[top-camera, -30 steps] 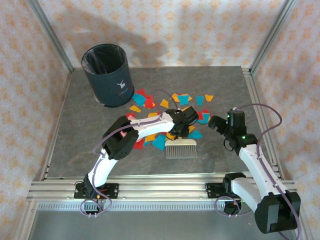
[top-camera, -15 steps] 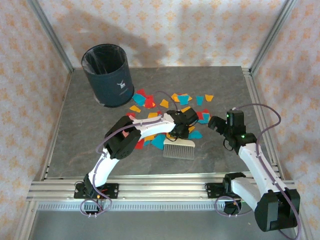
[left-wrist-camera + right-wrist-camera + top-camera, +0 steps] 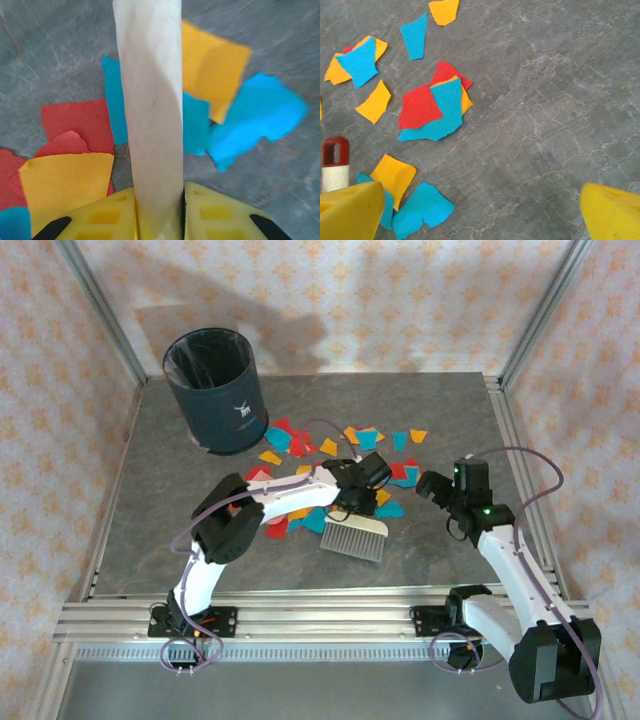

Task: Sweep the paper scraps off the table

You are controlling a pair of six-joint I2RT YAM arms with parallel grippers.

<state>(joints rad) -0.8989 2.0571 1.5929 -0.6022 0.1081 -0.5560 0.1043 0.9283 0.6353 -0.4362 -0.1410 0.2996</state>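
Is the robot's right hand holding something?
No, the right gripper has its yellow fingers spread wide apart, with just the grey table between them.

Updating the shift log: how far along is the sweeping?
Done: the left gripper is shut on the brush handle. In hand: its bristles sit at the paper scraps' near edge. Left: all sweeping; scraps litter the table, and the right gripper hangs open.

Table (image 3: 455, 410) bears scattered paper scraps (image 3: 365, 437) and dark bin (image 3: 212, 390).
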